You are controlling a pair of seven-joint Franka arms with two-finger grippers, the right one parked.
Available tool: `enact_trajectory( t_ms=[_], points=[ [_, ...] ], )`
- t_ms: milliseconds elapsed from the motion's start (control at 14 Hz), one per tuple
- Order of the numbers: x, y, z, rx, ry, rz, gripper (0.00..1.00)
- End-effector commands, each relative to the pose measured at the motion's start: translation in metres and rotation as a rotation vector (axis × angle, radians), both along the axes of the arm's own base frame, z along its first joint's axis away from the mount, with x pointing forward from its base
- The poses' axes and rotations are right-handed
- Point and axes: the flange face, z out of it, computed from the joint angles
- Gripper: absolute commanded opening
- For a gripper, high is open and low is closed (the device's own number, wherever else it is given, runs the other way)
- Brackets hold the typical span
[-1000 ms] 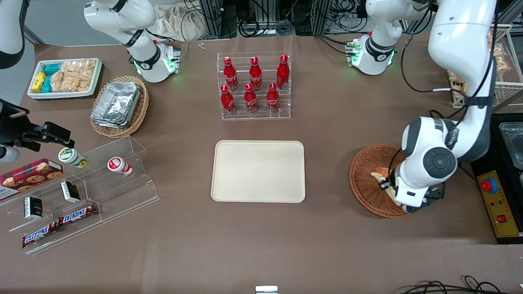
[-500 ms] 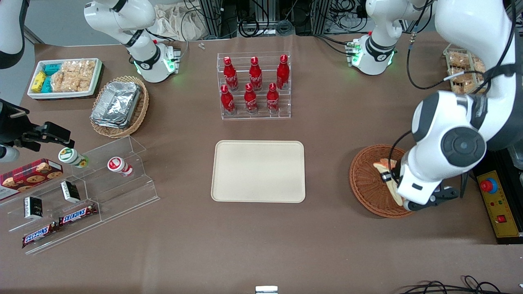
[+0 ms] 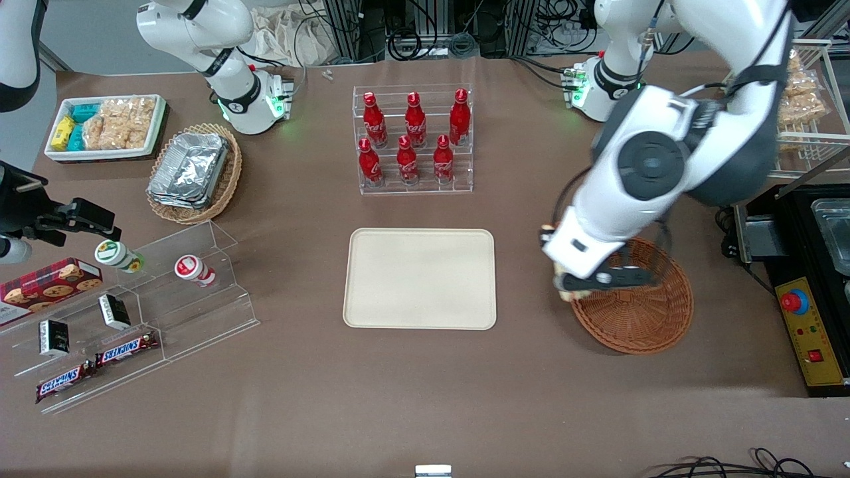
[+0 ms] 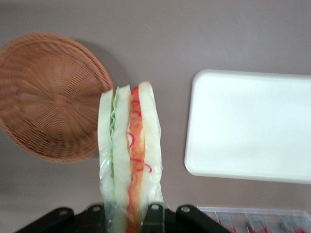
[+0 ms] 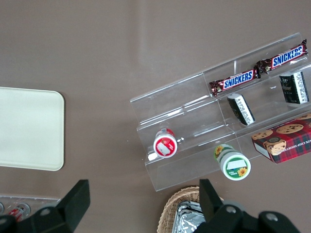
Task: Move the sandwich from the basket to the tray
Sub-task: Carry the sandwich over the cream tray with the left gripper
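Note:
My left gripper (image 4: 127,219) is shut on the sandwich (image 4: 129,150), a clear-wrapped wedge of white bread with green and red-orange filling along its edge. The sandwich hangs in the air above bare table, between the round reddish-brown basket (image 4: 48,97) and the cream tray (image 4: 252,126). In the front view the gripper (image 3: 576,281) is over the basket's rim on the side toward the tray. A little of the sandwich (image 3: 563,291) shows under the wrist. Nothing lies in the basket (image 3: 641,315) or on the tray (image 3: 420,279).
A clear rack of red bottles (image 3: 413,139) stands farther from the front camera than the tray. Toward the parked arm's end are a stepped acrylic shelf of snacks (image 3: 133,312), a tan basket of foil containers (image 3: 194,172) and a white bin (image 3: 106,126). A control box (image 3: 807,328) sits beside the basket.
The gripper has lifted the sandwich out of the basket and carried it toward the tray. The arm's wrist has swung over the basket's tray-side rim.

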Motion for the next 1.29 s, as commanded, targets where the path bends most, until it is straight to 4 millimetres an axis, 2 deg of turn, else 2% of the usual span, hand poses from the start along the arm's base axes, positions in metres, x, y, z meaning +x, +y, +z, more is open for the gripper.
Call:
enact_trajectory(
  t_ms=[0, 71, 214, 357, 500, 643, 786, 1071, 1214],
  points=[
    [-0.008, -0.051, -0.039, -0.019, 0.011, -0.076, 0.0],
    [-0.008, -0.065, -0.052, -0.042, 0.0, -0.091, 0.0],
    [0.002, -0.079, -0.086, -0.102, -0.012, -0.104, 0.0],
    [0.002, -0.099, -0.121, -0.15, -0.012, -0.125, 0.0],
    [0.004, -0.105, -0.154, -0.18, -0.015, -0.123, 0.0],
    [0.005, -0.104, -0.171, -0.145, -0.026, -0.13, 0.0],
    [-0.004, -0.104, -0.188, -0.075, -0.04, -0.15, 0.0],
    [-0.031, -0.133, -0.205, -0.01, -0.07, -0.144, 0.0],
    [-0.038, -0.137, -0.217, -0.023, -0.074, -0.144, 0.0]
  ],
)
